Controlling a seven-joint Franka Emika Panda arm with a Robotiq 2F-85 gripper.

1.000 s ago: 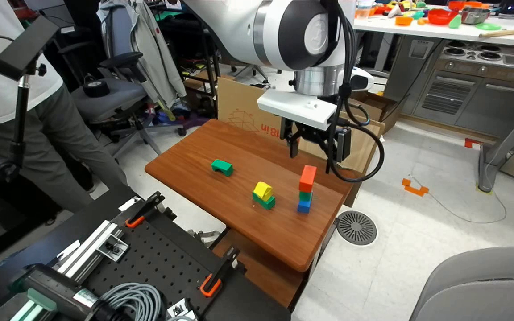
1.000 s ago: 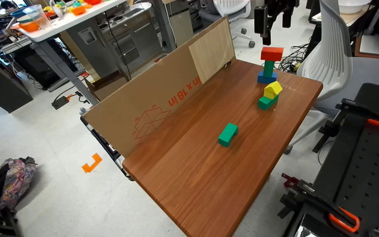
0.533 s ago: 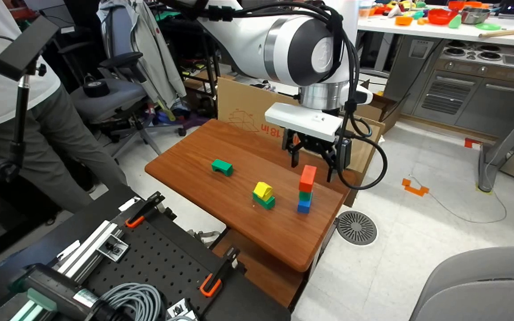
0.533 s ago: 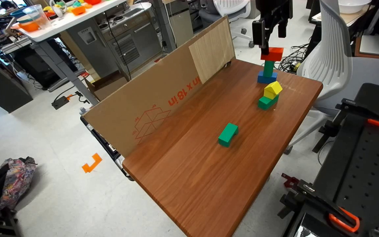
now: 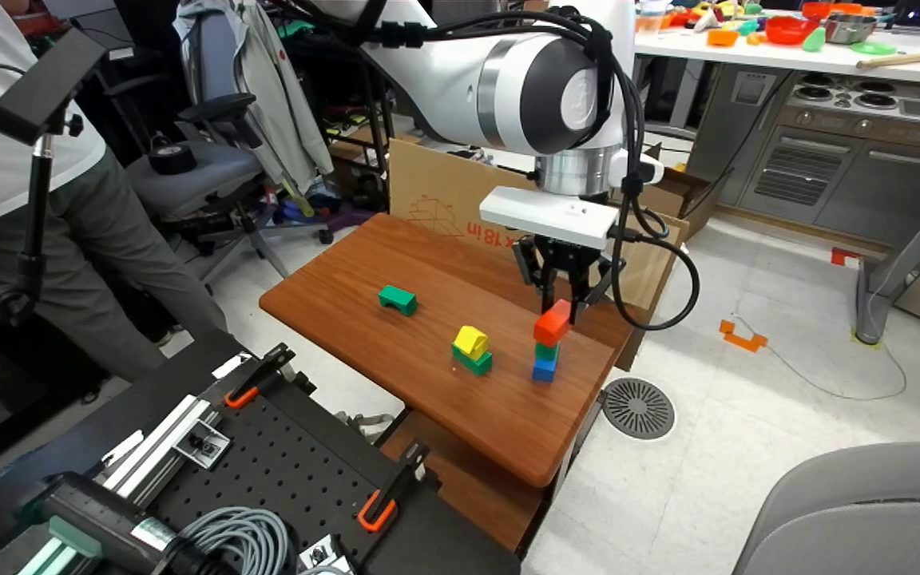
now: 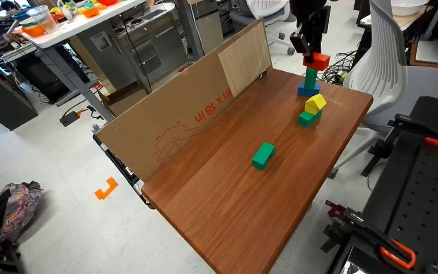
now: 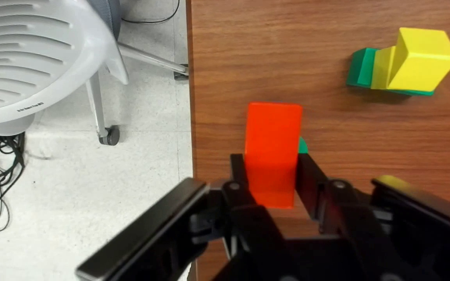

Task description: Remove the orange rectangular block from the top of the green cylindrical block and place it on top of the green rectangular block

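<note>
The orange rectangular block (image 7: 274, 132) tops a small tower in both exterior views, slightly turned and touching the green cylindrical block (image 6: 310, 78) beneath. Only a sliver of that cylinder shows in the wrist view. My gripper (image 7: 270, 158) is shut on the orange block, one finger along each long side. From above, the same gripper (image 5: 561, 310) reaches down to the tower's top. A green rectangular block (image 6: 263, 155) with an arched notch lies alone on the table in both exterior views; it is out of the wrist view.
A blue block (image 6: 308, 90) carries the tower. Close by, a yellow house-shaped block (image 7: 424, 62) sits on another green block (image 7: 359, 70). A cardboard panel (image 6: 165, 129) lines one table side. A chair (image 7: 57, 58) stands beyond the table edge near the tower.
My gripper has come down to the tower and its jaws have closed on the orange block. That block has turned a little on the cylinder. The other blocks have stayed put.
</note>
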